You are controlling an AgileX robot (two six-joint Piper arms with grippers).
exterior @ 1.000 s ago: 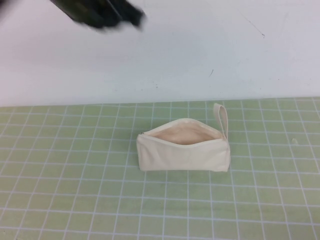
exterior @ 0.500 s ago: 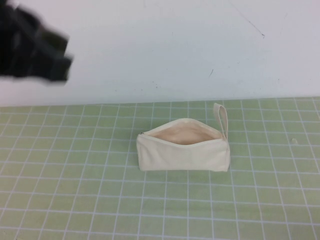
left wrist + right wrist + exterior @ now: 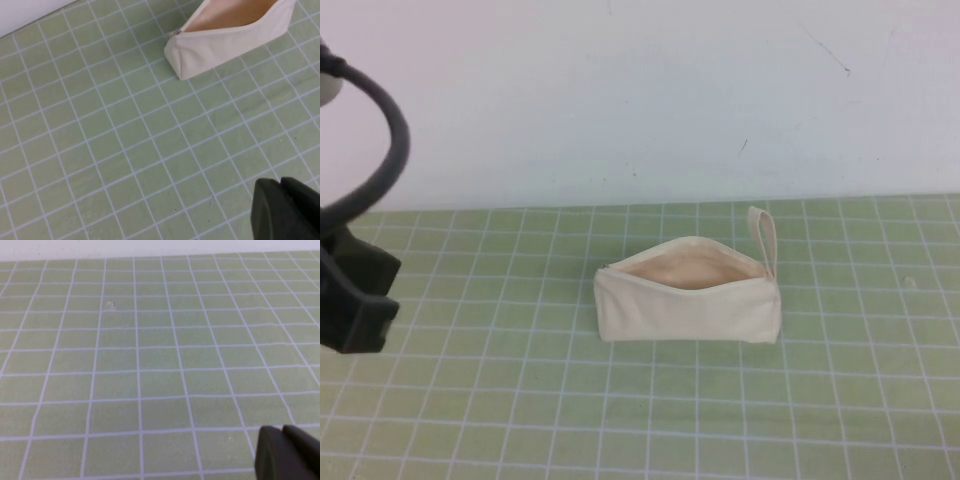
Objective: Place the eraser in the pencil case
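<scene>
Left tool (image 3: 285,210) pulled back to 9 o'clock, fingers together; right tool (image 3: 287,452) parked, state unclear. Case (image 3: 688,290) unzipped, eraser unseen, probably inside.

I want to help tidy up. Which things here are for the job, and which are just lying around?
For the job: pencil case, open on top; eraser not visible; left gripper at the table's left side; right gripper low over bare mat.
Lying around: only the green grid mat.

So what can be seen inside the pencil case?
The open pencil case shows only beige lining; its bottom is hidden, no eraser visible. Left hand is at the mat's left; right hand over bare mat.
</scene>
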